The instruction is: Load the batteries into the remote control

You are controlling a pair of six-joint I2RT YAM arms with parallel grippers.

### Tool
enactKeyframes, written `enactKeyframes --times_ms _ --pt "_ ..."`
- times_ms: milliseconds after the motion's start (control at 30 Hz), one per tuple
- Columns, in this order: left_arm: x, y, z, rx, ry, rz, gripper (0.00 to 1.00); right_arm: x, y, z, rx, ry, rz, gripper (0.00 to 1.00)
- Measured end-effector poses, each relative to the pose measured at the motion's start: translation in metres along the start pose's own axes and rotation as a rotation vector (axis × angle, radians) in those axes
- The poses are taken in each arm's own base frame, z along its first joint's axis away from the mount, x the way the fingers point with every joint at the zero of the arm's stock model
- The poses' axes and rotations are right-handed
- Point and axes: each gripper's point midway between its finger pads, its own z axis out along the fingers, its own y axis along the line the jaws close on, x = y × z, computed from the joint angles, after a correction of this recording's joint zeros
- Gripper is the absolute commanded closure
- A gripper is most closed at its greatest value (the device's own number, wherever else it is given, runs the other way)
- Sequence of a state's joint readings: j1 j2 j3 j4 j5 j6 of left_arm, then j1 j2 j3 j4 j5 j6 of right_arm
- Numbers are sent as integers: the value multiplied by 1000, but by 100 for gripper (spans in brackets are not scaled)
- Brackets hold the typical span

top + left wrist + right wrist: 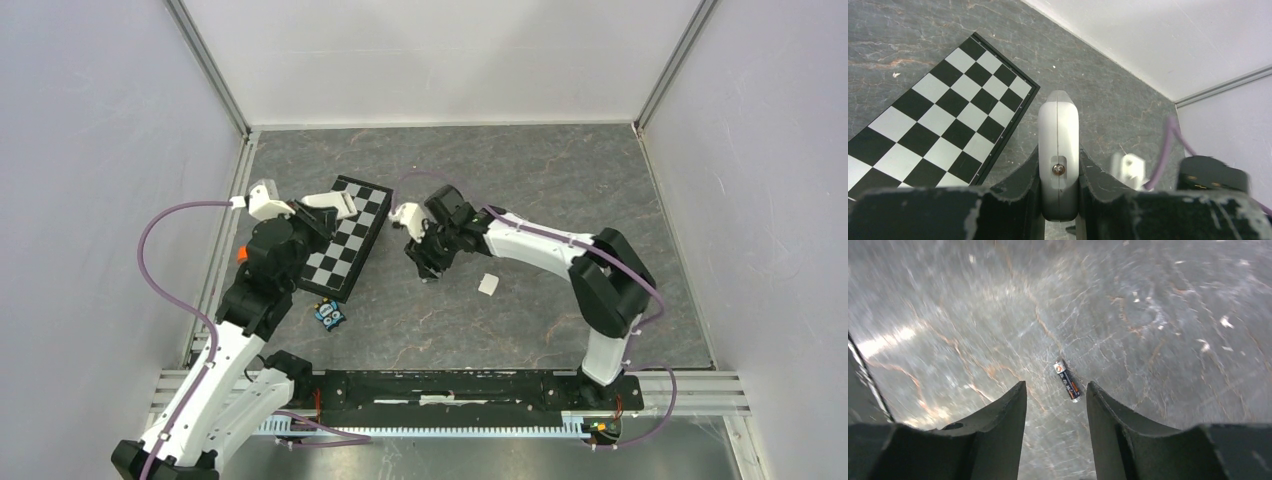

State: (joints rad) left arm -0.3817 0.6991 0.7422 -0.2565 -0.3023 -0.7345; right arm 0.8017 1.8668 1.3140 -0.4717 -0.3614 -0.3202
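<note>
my left pincer (pixel 1058 157) is clamped on the remote control (pixel 1058 120); my right pincer (pixel 1055 387) hangs, fingers apart, over one battery (pixel 1068 382) lying on the counter (pixel 1148 315).

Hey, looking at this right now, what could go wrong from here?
The battery lies slanted under the open right gripper, so closing may roll or flick it away. The left gripper pinches the remote control near one end only; pushing a battery in might pivot it. Only one battery shows.
</note>
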Motion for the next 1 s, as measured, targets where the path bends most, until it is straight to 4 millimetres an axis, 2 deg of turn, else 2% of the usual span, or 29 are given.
enactKeyframes --times_ms 200,367,500,600,767,1000 --pt "-3 7 -8 -37 6 31 98 -35 -12 -29 184 -203 447 50" --pt "-21 10 -28 -33 -50 54 98 -30 -20 -30 347 -273 887 45" --pt "-34 13 -46 -31 -91 70 98 -33 -9 -24 406 -308 1129 48" --pt "-38 19 -58 -39 -112 81 98 -34 -2 -13 415 -285 1258 53" --pt "-47 22 -75 -18 -160 76 98 -26 -5 7 463 -230 1439 57" --pt "-42 25 -75 -26 -140 88 98 1 -7 6 580 -178 1576 57"
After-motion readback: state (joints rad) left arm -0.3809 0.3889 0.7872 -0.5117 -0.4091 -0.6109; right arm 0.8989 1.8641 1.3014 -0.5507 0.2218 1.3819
